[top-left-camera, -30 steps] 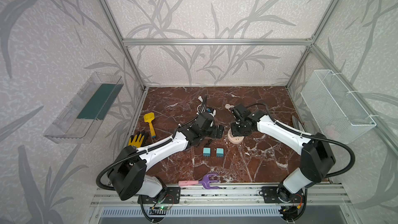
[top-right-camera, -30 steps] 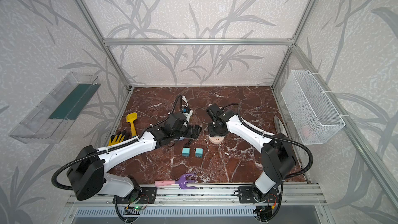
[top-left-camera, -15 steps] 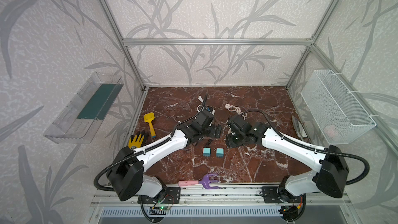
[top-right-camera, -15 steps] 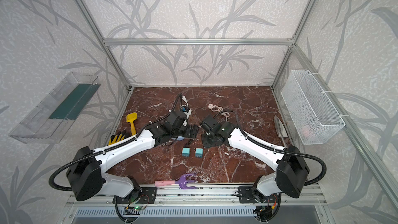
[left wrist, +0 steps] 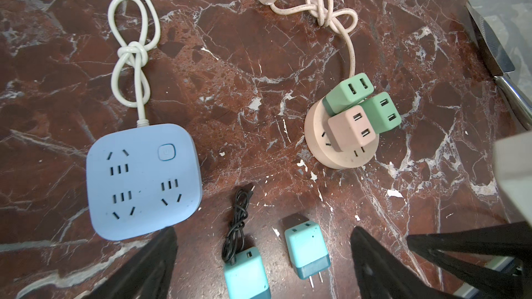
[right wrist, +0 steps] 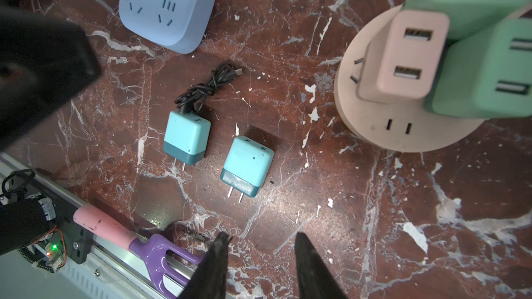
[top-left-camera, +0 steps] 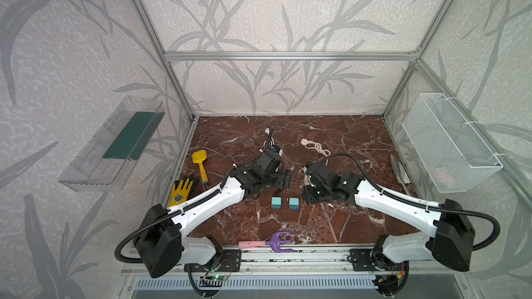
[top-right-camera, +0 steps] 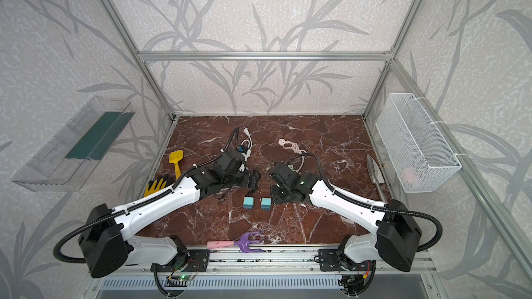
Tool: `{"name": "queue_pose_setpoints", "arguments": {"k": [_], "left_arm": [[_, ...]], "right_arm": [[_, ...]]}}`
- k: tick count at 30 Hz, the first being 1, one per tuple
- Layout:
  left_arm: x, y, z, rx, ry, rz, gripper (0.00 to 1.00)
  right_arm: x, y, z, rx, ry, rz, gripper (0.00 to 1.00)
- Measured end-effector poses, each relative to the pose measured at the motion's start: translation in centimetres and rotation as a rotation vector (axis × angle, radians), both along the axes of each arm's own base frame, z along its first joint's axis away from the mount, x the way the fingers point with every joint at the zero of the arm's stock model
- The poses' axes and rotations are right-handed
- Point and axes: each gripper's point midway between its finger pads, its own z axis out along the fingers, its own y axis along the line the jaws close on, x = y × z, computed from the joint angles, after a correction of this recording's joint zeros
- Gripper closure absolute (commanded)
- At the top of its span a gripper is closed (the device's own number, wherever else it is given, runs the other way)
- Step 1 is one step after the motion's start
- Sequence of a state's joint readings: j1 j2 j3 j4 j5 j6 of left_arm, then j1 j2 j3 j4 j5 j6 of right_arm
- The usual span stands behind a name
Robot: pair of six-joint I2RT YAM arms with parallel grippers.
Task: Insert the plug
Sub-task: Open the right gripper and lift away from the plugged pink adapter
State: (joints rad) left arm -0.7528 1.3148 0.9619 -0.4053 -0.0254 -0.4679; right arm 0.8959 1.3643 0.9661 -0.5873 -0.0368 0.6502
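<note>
Teal charger plug (right wrist: 247,165), cable-free, flat on the marble tabletop (right wrist: 374,225) just ahead of the right gripper (right wrist: 260,237), prongs pointing back toward its tips. Second teal charger (right wrist: 186,139), with a black cable, just beside. Right jaws partly parted, empty. Left gripper (left wrist: 262,230) spread wide, empty, hovering by both chargers. Probably light, rigid, smooth-sided, with bendable prongs. Best pinched across the pale body's flat sides, clear of the prongs. Round pink socket hub (right wrist: 403,127) near, off to one side.
</note>
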Motion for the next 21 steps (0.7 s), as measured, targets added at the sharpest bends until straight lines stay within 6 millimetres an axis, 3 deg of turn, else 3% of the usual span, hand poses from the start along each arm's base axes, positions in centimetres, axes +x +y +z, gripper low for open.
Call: {"name": "queue_pose_setpoints", "arguments": {"k": [12, 21], "left_arm": [[-3.5, 2.3, -3.9, 0.051, 0.126, 0.036, 0.15], [-5.7, 2.2, -5.5, 0.057, 0.197, 0.029, 0.22]], "right_arm": [[-0.1, 0.5, 0.1, 0.021, 0.002, 0.001, 0.61], [0.1, 1.2, -0.9, 0.019, 0.022, 0.008, 0.62]]}}
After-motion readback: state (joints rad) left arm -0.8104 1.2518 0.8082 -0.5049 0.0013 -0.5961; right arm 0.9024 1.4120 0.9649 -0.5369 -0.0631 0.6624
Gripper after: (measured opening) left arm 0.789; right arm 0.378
